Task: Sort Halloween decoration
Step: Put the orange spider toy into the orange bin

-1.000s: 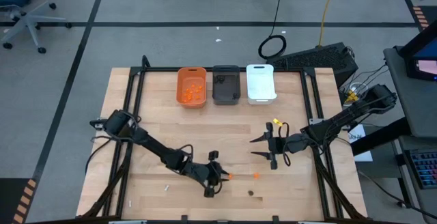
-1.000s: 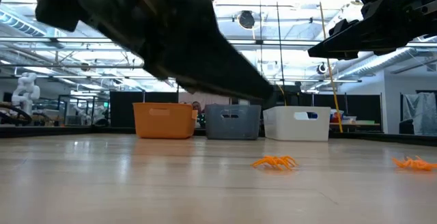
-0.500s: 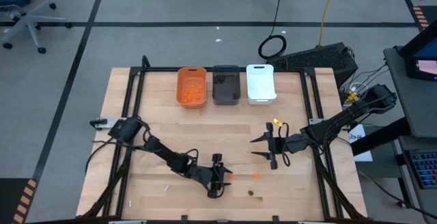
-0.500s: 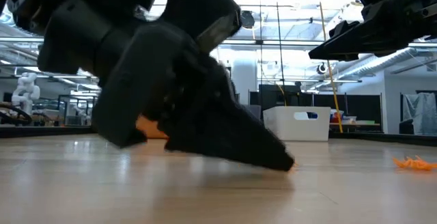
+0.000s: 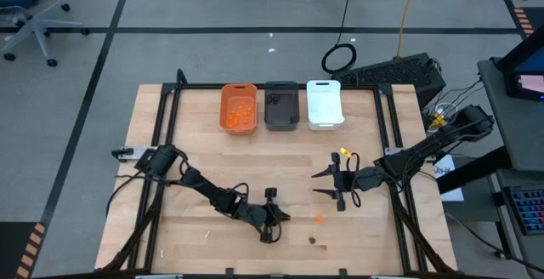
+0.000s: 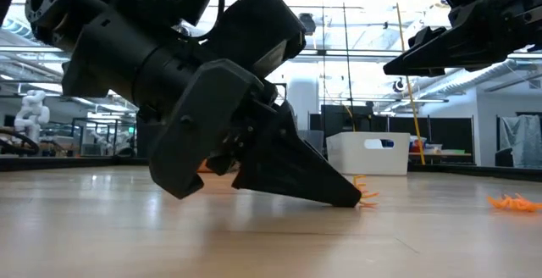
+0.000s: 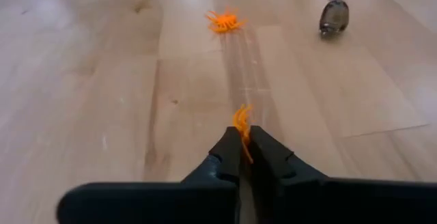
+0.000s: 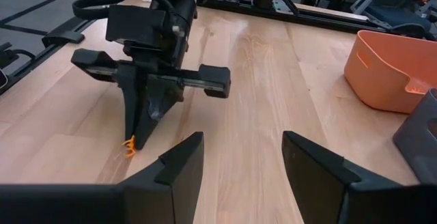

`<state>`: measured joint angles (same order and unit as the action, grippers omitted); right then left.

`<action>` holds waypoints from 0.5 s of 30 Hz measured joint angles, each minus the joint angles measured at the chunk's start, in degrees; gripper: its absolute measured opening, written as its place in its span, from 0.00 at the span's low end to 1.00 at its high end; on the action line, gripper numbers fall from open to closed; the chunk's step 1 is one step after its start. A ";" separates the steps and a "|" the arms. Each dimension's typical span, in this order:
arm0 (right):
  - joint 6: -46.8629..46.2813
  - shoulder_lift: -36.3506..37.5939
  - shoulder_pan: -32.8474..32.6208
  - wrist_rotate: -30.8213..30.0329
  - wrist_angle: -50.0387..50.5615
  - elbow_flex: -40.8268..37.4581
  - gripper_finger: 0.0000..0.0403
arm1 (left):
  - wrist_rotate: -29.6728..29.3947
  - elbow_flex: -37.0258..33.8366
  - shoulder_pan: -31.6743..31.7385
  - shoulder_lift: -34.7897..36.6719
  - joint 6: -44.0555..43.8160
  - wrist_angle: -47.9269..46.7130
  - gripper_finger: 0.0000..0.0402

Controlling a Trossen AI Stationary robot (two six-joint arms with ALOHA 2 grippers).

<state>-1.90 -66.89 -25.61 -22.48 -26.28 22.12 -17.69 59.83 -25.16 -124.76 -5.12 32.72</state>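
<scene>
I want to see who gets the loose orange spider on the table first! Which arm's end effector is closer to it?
Left. The left end effector, shut on another orange piece, is just beside the loose orange spider. The right end effector hangs open, farther toward the bins.

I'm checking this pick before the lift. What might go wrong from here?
The left claw pinches only the edge of the orange spider, so it may slip out on lifting. The orange bin sits far across the table, a long carry. A second orange spider and a dark lump lie close ahead.
</scene>
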 joint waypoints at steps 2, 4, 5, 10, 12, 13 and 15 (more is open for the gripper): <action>-0.01 0.00 0.00 0.00 0.00 0.01 0.45 | -0.15 -0.04 0.04 0.38 0.05 -0.46 0.02; 0.00 0.00 0.01 0.00 0.01 0.00 0.45 | -0.61 -0.14 0.06 1.35 1.04 -1.40 0.02; -0.01 0.00 0.02 0.00 0.00 0.01 0.45 | -1.19 -0.24 0.13 1.95 1.42 -1.86 0.02; -0.22 0.00 0.01 0.00 0.04 0.01 0.45 | -3.48 -0.26 0.14 6.81 2.79 -7.09 0.01; -0.23 0.00 0.02 0.00 0.25 0.01 0.45 | -5.56 -0.26 0.10 9.85 2.70 -11.81 0.01; -0.24 0.00 0.00 0.00 0.24 -0.01 0.45 | -6.10 -0.26 0.06 11.34 2.63 -13.34 0.01; -0.42 0.00 0.01 0.00 0.44 -0.01 0.45 | -7.20 -0.26 0.12 14.54 2.39 -16.35 0.01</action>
<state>-2.32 -66.89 -25.59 -22.48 -25.84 22.11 -24.90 59.57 -25.04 -110.22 -2.73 16.37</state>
